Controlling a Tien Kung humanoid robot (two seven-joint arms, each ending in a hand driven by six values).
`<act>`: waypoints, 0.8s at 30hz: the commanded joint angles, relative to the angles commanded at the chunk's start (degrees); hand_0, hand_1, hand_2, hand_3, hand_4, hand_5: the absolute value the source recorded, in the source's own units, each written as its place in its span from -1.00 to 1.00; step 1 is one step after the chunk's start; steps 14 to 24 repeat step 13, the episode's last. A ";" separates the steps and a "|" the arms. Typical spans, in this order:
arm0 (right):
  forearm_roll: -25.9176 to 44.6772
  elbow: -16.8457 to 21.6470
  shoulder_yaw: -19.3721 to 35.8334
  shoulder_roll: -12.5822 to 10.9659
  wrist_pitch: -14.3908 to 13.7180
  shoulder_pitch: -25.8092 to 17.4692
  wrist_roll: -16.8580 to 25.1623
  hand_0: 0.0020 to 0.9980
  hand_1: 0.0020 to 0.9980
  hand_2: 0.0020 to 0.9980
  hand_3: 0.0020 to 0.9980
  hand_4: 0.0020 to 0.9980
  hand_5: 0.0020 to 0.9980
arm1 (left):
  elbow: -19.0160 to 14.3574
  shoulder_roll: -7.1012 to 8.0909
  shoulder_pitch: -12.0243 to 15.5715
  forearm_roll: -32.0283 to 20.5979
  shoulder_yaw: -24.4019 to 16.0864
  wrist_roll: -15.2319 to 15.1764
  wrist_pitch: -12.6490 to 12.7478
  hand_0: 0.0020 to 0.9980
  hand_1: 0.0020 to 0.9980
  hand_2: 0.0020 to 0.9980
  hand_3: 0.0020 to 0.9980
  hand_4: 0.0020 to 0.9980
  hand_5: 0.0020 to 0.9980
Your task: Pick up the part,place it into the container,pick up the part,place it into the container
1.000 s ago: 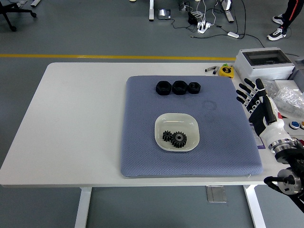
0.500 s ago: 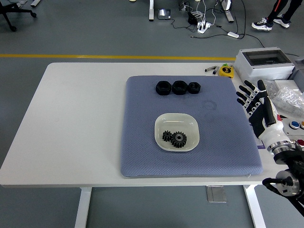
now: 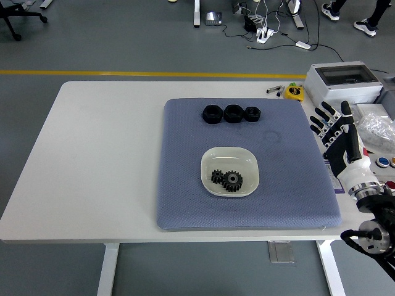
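Shifted slightly toward the right edge since the earlier frames: right hand (image 3: 338, 137), now just off the mat's right side; everything else on the table unchanged. White table (image 3: 99, 154) carrying a grey-blue mat (image 3: 185, 185) across its centre-right. Pale square bowl (image 3: 229, 171) sitting near the middle of the mat, holding two black gear parts (image 3: 226, 179) side by side and touching. Three black nut-like parts (image 3: 232, 113) in a row close to the mat's far edge, well apart from the bowl. Right hand upright over the table's right margin, fingers (image 3: 322, 117) spread and extended, gripping nothing. Grey lidded box (image 3: 343, 81) at the far right corner, yellow tape measure (image 3: 294, 92) just beside it. Clear plastic bag (image 3: 376, 126) right of the hand.
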 joint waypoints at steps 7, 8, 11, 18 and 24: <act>1.92 -0.31 -0.03 0.12 -0.47 0.14 0.76 0.91 0.75 0.77 0.81 1.00 0.82 | -0.05 0.10 -0.07 -0.16 0.27 -0.08 -0.05 0.38 0.41 0.46 0.28 0.32 0.31; 2.52 -0.51 -0.02 0.21 -0.71 0.13 1.04 0.91 0.75 0.77 0.81 1.00 0.82 | -0.07 0.12 -0.09 -0.17 0.32 -0.09 -0.07 0.38 0.41 0.46 0.28 0.32 0.31; 3.32 -0.70 -0.03 0.32 -0.99 -0.01 1.48 0.91 0.74 0.76 0.79 1.00 0.82 | -0.05 0.07 -0.09 -0.24 0.29 -0.09 -0.02 0.38 0.41 0.46 0.28 0.32 0.31; 3.45 -0.69 -0.07 0.32 -1.05 -0.09 1.58 0.91 0.74 0.76 0.79 1.00 0.82 | -0.04 0.03 -0.07 -0.39 0.30 -0.11 0.02 0.38 0.41 0.46 0.28 0.32 0.31; 3.45 -0.69 -0.07 0.32 -1.05 -0.09 1.58 0.91 0.74 0.76 0.79 1.00 0.82 | -0.04 0.03 -0.07 -0.39 0.30 -0.11 0.02 0.38 0.41 0.46 0.28 0.32 0.31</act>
